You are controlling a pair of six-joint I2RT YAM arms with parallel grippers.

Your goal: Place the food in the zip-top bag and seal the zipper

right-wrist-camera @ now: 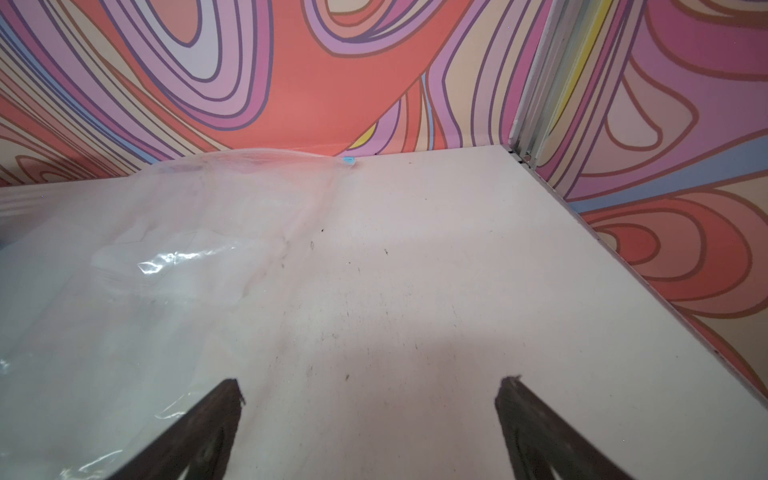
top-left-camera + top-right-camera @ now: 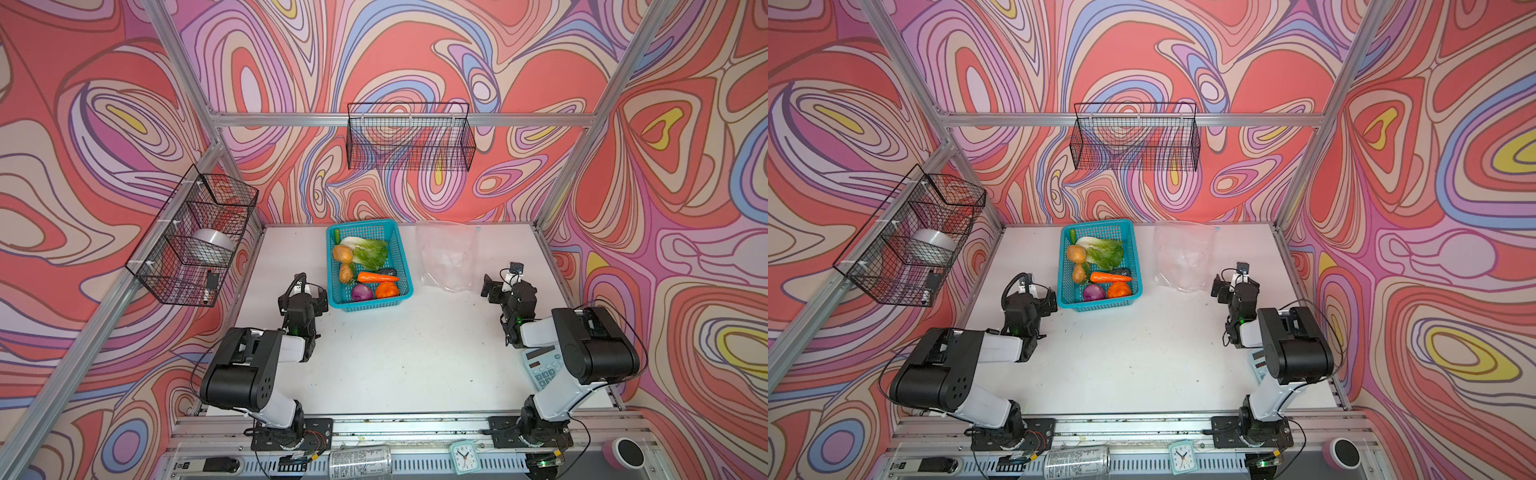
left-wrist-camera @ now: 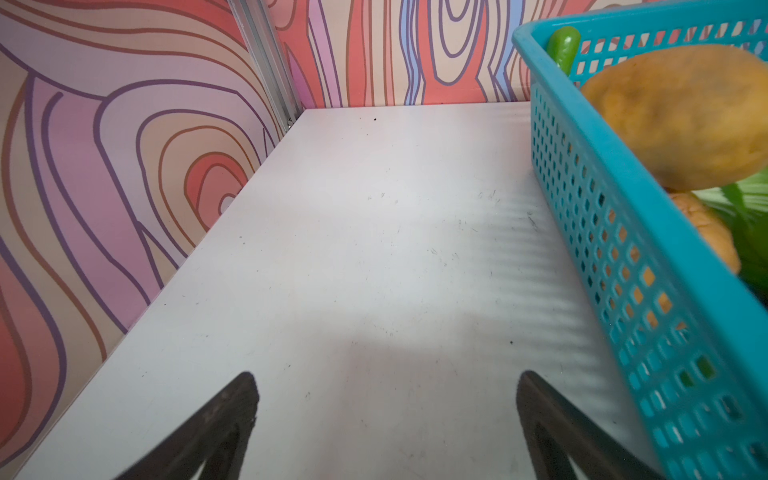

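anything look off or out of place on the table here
Nothing is spilled or damaged: the vegetables all sit in the basket and the bag lies beside it. The only stray is a calculator at the right edge of the table, partly under the right arm; it has no part in the packing.

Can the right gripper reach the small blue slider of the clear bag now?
Probably yes. The right gripper is open and empty, and only bare table lies between it and the slider at the far corner of the zip-top bag; nothing blocks that path.
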